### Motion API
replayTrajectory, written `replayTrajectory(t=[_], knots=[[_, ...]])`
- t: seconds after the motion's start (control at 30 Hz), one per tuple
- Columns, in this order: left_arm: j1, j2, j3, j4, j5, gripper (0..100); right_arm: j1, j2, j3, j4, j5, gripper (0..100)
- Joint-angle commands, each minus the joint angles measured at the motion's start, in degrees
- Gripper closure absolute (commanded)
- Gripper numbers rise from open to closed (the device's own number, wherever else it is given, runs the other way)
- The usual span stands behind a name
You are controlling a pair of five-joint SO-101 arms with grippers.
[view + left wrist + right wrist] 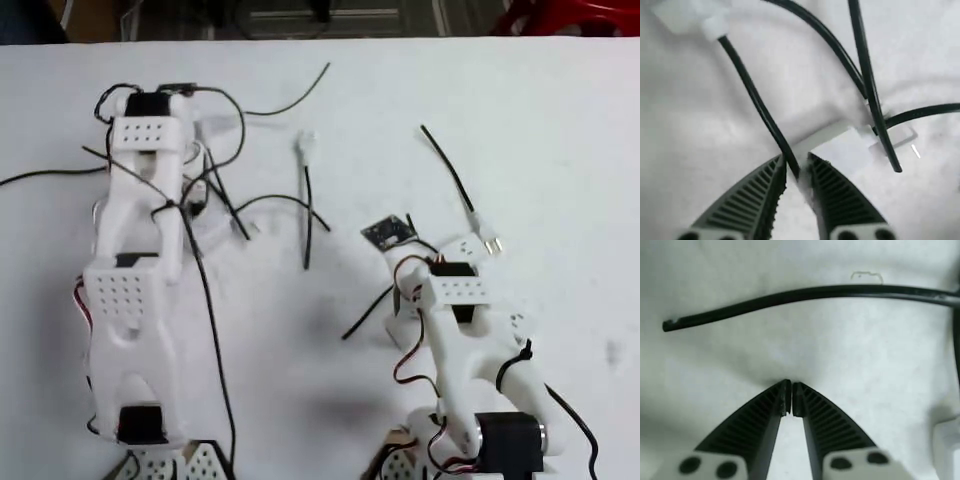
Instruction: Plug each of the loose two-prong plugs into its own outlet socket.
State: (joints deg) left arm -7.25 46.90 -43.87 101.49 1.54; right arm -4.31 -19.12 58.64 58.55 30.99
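White is the colour of nearly everything here: the counter point(560, 120), both arms and the plug bodies.

The left gripper point(797, 162) is clenched on a black cable point(752, 95). The cable runs from between the ribbed fingers point(760, 195) to a white connector point(695, 20). Just past the fingertips a flat white plug point(840, 142) lies on the counter, and 2 more black leads cross over it. In the high view the left arm point(140, 250) stands along the counter's left edge, in a tangle of black leads toward the far-left corner.

The right gripper point(791, 392) is clenched on nothing, with only a hairline gap between its fingers. It is over bare counter. A black lead point(805, 292) lies across in front of it and does not touch it, with its free end point(665, 326) to one side. The right arm point(460, 320) rises from the near edge, toward the near-right corner.

A loose 2-prong plug point(492, 245) lies just beyond the right arm, and its lead runs toward the far edge. A second white plug point(305, 142) lies near the middle of the counter, closer to the far edge, and its lead points toward the near edge. A small dark circuit board point(388, 232) sits between the 2 plugs, just beside the right arm. I cannot tell which piece is a socket.
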Motion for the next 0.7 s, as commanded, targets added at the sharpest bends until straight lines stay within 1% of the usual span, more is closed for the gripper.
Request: replayTrajectory(t=[0.0, 0.07, 0.13, 0.2, 0.23, 0.27, 0.37, 0.47, 0.53, 0.6, 0.67], knots=[[-0.5, -3.9, 0.0, -1.0, -2.9, 81, 0.2, -0.7, 0.1, 0.0, 0.3, 97.8], [-3.0, -2.6, -0.5, -4.7, -3.0, 75, 0.2, -0.7, 0.1, 0.0, 0.3, 97.8], [-6.4, -1.1, -0.4, -10.8, -3.0, 72, 0.2, -0.7, 0.1, 0.0, 0.3, 97.8], [-9.3, 0.3, -0.5, -15.6, -4.2, 71, 0.2, -0.7, 0.1, 0.0, 0.3, 97.8], [-10.1, 0.7, -0.5, -16.2, -6.4, 71, 0.2, -0.7, 0.1, 0.0, 0.3, 97.8], [-10.3, 0.9, -0.5, -15.9, -9.1, 71, 0.2, -0.7, 0.1, 0.0, 0.3, 97.8], [-10.0, 0.8, -1.5, -10.6, -15.4, 71, 0.2, -0.7, 0.1, 0.0, 0.3, 97.8], [-9.3, -0.3, -7.3, -3.6, -19.5, 70, 0.2, -0.7, 0.1, 0.0, 0.3, 97.8], [-9.2, -1.5, -13.4, 0.5, -21.8, 70, 0.2, -0.7, 0.1, 0.0, 0.3, 97.8], [-9.6, -2.8, -17.6, 1.1, -22.7, 70, 0.2, -0.7, 0.1, 0.0, 0.3, 97.8], [-10.0, -4.1, -18.9, 1.1, -22.9, 70, 0.2, -0.7, 0.1, 0.0, 0.2, 97.8]])
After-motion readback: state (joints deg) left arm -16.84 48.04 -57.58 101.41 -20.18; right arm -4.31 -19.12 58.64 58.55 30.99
